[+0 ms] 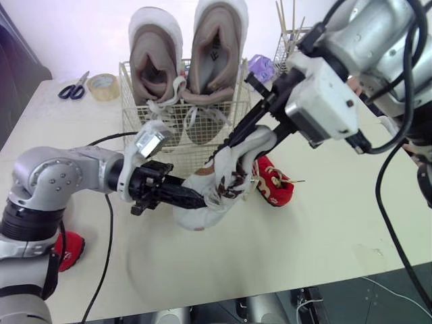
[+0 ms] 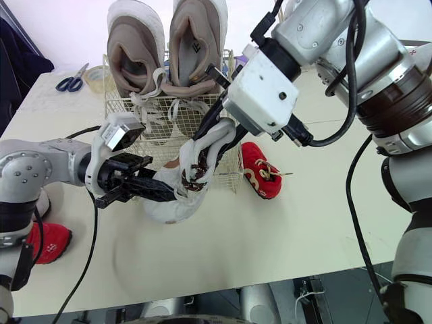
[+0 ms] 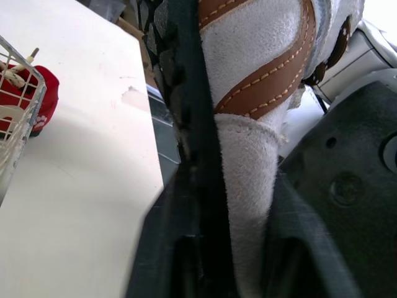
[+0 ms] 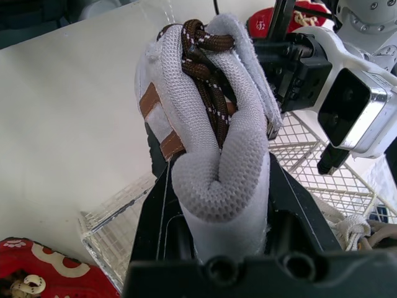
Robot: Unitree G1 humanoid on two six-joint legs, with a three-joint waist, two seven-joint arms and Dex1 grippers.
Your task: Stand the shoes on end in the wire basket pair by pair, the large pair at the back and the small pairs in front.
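Grey shoe (image 1: 202,217) in left tool (image 1: 194,199) and right tool (image 1: 228,147)

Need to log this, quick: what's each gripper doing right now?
Left gripper: shut on the grey shoe.
Right gripper: shut on the same grey shoe.

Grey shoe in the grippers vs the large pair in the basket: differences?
The grey shoe is smaller, with dark brown laces; the large pair is tan with pale laces. The grey shoe is clamped between left gripper and right gripper outside the wire basket; the large pair stands on end inside. Both are lace-ups.
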